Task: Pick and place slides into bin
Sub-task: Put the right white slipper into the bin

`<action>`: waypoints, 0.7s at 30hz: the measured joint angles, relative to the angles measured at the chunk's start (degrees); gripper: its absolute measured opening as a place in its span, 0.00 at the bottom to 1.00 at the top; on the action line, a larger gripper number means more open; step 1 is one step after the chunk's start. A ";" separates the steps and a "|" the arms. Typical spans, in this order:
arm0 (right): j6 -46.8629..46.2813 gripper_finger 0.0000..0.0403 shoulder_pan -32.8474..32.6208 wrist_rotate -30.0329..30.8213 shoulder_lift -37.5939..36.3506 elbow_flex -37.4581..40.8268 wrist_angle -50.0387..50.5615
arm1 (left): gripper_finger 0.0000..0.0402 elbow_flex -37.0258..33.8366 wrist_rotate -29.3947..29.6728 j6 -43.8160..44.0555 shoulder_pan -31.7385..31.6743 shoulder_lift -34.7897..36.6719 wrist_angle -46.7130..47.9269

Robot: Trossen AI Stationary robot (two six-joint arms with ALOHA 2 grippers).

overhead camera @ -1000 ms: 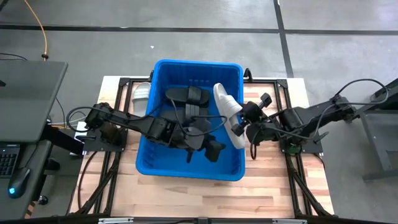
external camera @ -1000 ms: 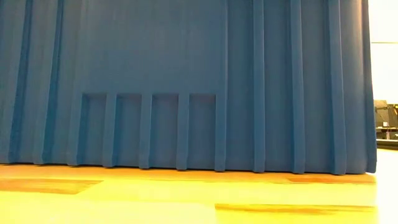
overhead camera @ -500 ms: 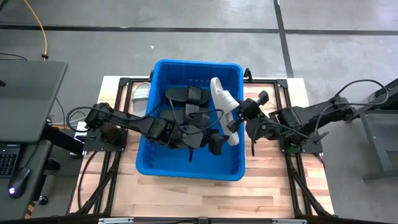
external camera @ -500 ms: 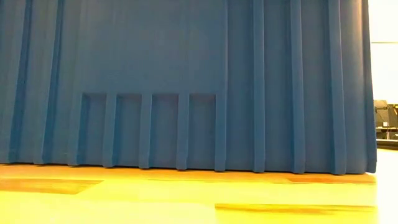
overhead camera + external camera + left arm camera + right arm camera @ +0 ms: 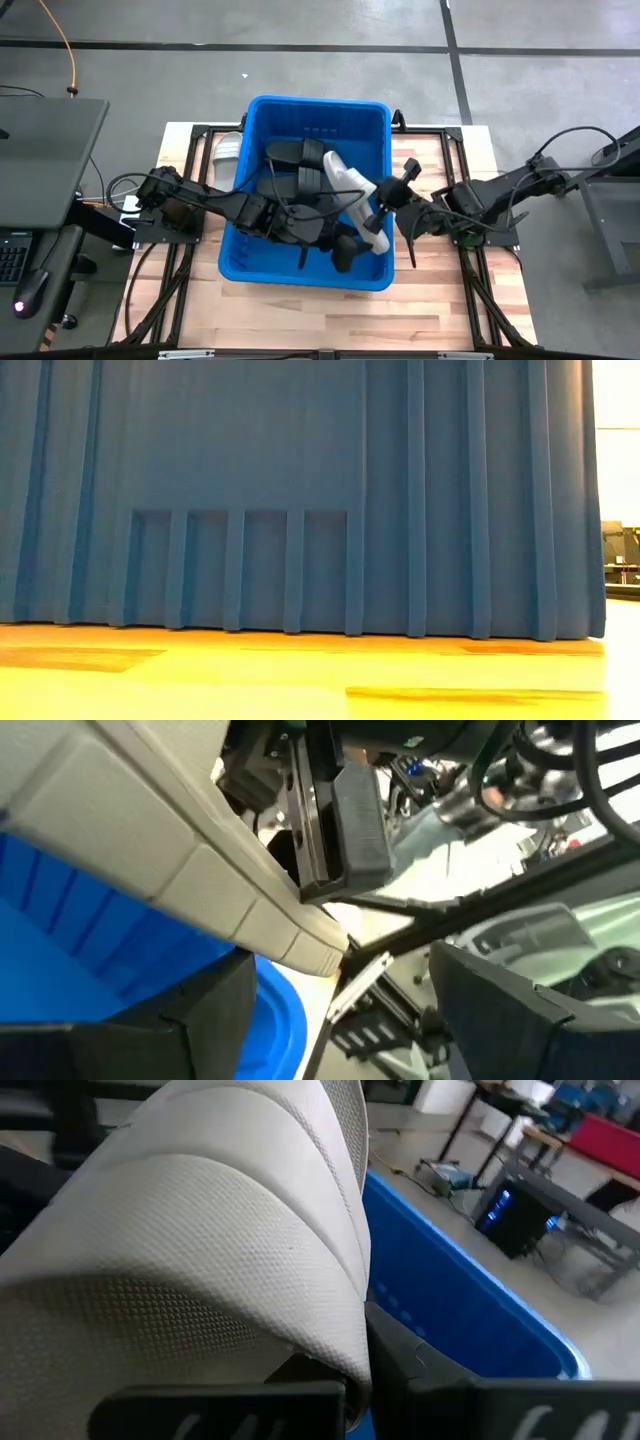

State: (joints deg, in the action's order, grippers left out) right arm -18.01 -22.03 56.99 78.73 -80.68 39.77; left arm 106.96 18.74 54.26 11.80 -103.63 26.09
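While black slides [image 5: 300,165] lie in the bin [image 5: 240,262] and the shut right gripper [image 5: 380,215] holds a white slide [image 5: 352,190] over it, the left gripper [image 5: 340,240] is parted above the bin and another pale slide [image 5: 227,152] waits just outside.

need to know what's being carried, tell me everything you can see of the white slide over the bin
The white slide is pale grey-white with one wide ribbed strap and a finely textured, foam-like surface, as the right wrist view shows. It hangs tilted above the bin, over its right half, running diagonally from the middle toward the right wall. The right gripper is shut on its middle. Black slides lie in the bin beneath it; whether it touches them cannot be told.
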 joint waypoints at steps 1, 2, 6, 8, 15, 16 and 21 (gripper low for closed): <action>0.61 0.00 -0.47 0.17 0.19 0.00 -1.06 | 0.70 0.03 0.01 0.22 0.06 0.04 0.76; 1.30 0.00 -1.23 1.16 0.41 0.01 -1.60 | 0.70 0.04 -0.29 0.25 0.18 0.11 1.86; 2.14 0.00 -3.90 7.93 0.54 0.11 1.17 | 0.70 0.24 -1.62 1.11 1.21 0.04 3.75; 3.86 0.00 -4.99 8.76 0.53 0.17 1.75 | 0.70 0.35 1.35 2.36 1.90 0.29 5.64; 1.35 0.00 -5.91 11.66 0.24 0.17 0.66 | 0.70 0.31 6.44 3.02 3.19 0.17 9.95; 1.85 0.00 -5.90 11.66 0.13 0.17 0.51 | 0.70 0.31 6.44 2.97 3.16 0.17 10.94; 5.16 0.00 -7.15 7.58 0.07 0.17 6.53 | 0.70 0.30 5.33 0.35 3.29 0.44 14.49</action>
State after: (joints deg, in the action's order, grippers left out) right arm -12.85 -29.18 64.57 78.80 -80.51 46.29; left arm 107.25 24.07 54.60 15.09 -103.19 40.58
